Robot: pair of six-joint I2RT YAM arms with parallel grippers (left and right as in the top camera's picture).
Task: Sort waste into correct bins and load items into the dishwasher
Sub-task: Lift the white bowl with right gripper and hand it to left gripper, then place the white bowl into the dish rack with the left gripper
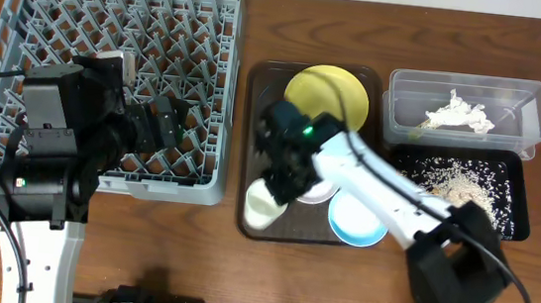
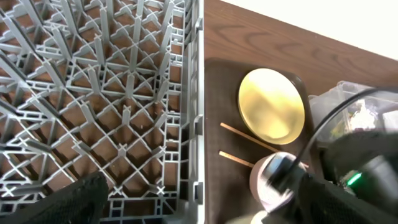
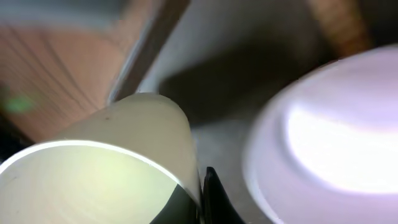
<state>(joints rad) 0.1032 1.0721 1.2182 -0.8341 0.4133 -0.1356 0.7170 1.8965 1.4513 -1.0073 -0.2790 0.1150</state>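
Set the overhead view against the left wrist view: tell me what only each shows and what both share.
Only overhead: the light blue bowl and the black tray holding rice scraps.

Only left wrist: the chopsticks lying on the brown serving tray. From above, the right arm covers that spot.

Both: the dish rack, the yellow plate, the brown serving tray, the right arm and the clear tub, though the wrist view catches only part of the tub.

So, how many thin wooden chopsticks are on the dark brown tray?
2. One chopstick lies beside the round yellow plate; the other lies parallel, nearer the camera. Both are partly hidden.
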